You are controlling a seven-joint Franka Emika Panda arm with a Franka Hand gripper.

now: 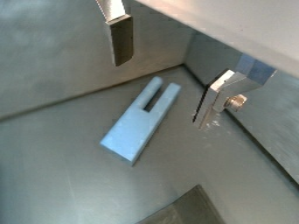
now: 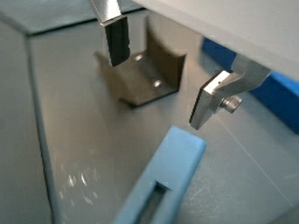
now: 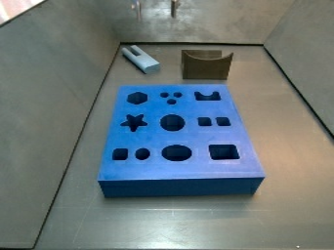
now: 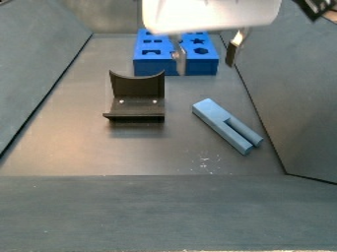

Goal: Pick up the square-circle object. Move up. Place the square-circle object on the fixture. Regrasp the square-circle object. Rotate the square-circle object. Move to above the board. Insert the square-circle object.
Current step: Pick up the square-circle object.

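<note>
The square-circle object (image 1: 140,122) is a slim light-blue bar with a slot in one end. It lies flat on the grey floor, seen also in a wrist view (image 2: 163,179) and in both side views (image 3: 141,58) (image 4: 228,124). My gripper (image 1: 166,74) hangs open above the floor, with nothing between its fingers (image 1: 121,39). The peg lies below it and slightly to one side. The dark fixture (image 2: 140,77) (image 3: 205,64) (image 4: 134,98) stands beside the peg. In a side view the gripper (image 4: 207,54) is in front of the blue board (image 4: 204,65) (image 3: 196,138).
Grey sloping walls (image 3: 78,88) enclose the floor on all sides. The board's edge (image 2: 251,87) shows just beyond the fixture in a wrist view. The white gripper body (image 4: 211,15) hides part of the board in a side view.
</note>
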